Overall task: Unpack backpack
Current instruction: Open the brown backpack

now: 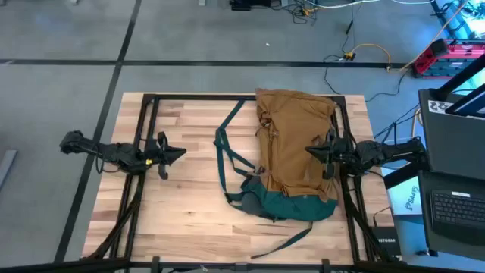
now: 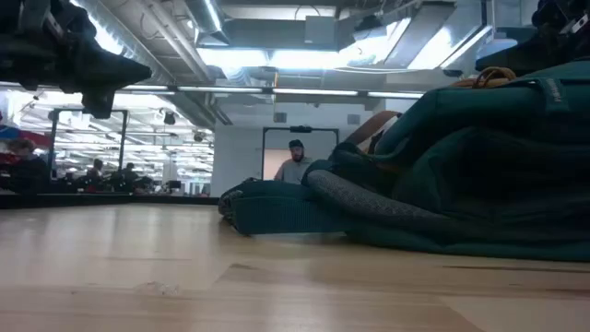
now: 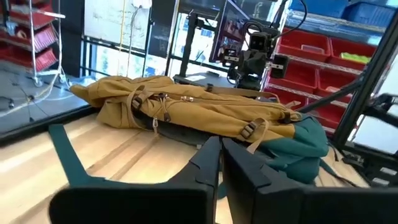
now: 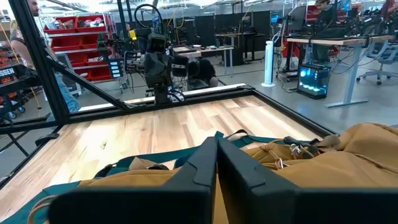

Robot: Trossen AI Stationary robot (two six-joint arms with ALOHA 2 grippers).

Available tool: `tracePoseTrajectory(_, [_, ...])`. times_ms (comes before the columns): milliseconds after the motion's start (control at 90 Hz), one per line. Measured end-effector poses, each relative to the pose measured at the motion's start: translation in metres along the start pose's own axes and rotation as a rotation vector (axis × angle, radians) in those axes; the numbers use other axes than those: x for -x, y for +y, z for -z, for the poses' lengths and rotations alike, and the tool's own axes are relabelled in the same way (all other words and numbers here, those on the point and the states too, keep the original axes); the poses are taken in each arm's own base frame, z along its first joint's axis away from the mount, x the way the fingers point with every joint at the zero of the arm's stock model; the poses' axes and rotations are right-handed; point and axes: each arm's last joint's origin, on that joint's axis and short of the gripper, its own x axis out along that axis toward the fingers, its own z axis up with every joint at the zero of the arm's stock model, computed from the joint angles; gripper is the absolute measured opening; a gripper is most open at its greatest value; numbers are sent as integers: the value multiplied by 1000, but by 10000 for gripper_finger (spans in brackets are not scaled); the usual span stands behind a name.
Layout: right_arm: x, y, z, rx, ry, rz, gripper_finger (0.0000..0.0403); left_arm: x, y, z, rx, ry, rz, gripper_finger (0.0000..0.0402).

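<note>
The backpack (image 1: pixel 295 144) lies flat on the wooden table, right of centre. Its tan-brown body points to the far edge and its teal-green base (image 1: pixel 292 203) to the near edge. The teal straps (image 1: pixel 227 152) trail out over the wood to its left. My left gripper (image 1: pixel 180 153) hangs shut over bare wood left of the straps, its fingers (image 3: pixel 211 155) pointing at the backpack (image 3: pixel 205 112). My right gripper (image 1: pixel 309 151) is shut and hovers over the backpack's right half, above the tan fabric (image 4: pixel 348 155). Nothing is between either pair of fingers.
A dark metal frame (image 1: pixel 242 97) runs around the table's far edge and sides. Bare wood (image 1: pixel 189 197) lies left of the backpack. A laptop (image 1: pixel 455 205) stands off the table's right edge. A person (image 2: pixel 295 161) is in the room beyond the far edge.
</note>
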Motion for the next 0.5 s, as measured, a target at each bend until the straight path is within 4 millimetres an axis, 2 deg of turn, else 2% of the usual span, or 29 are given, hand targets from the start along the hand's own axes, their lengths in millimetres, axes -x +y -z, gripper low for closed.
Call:
tracePoseTrajectory(122, [0, -1, -1, -3, -13, 30, 0, 0, 0, 0, -52, -1, 0, 4])
tracePoseTrajectory(300, [0, -2, -4, 31, -46, 93, 0, 0, 0, 0, 27, 0, 1, 4])
tracePoseTrajectory(456, [0, -2, -7, 46, -70, 89, 0, 0, 0, 0, 13, 0, 1, 4])
tracePoseTrajectory(500, [1, -1, -13, 59, -83, 81, 0, 0, 0, 0, 5, 0, 0, 4])
